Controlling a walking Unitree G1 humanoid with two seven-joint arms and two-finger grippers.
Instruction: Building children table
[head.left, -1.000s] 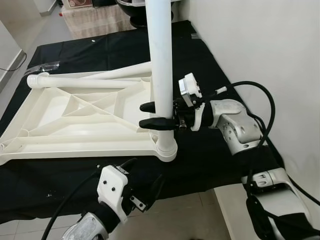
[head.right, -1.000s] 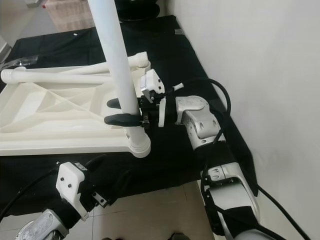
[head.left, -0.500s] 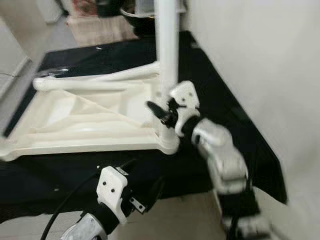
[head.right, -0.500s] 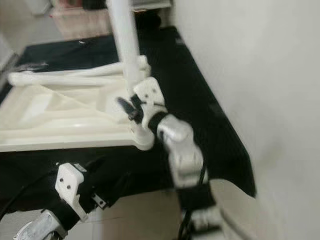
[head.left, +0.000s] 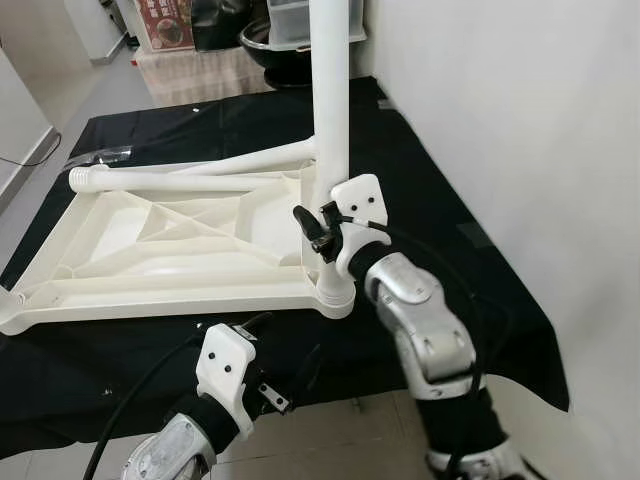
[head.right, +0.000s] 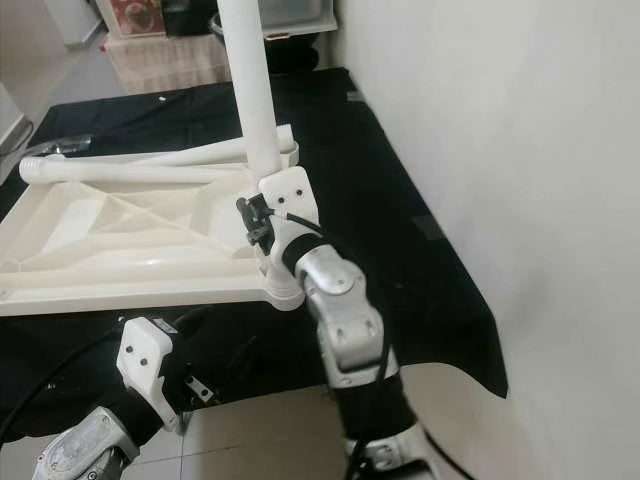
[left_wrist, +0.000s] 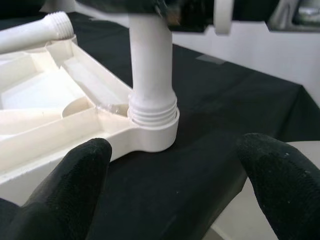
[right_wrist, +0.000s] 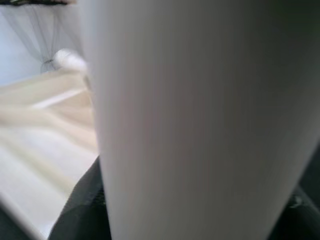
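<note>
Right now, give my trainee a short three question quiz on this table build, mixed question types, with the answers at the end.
1. True or false: the upright leg stands in the corner socket of the upside-down tabletop.
2. Which gripper grasps the upright leg? A) left gripper B) right gripper C) neither
3. Fill in: the spare legs lie on the tabletop, which rests on the ______ cloth.

Key
1. True; its threaded end sits in the socket.
2. B; the right gripper has its fingers around the leg low down, while the left gripper hovers open, short of the socket.
3. Black.
</note>
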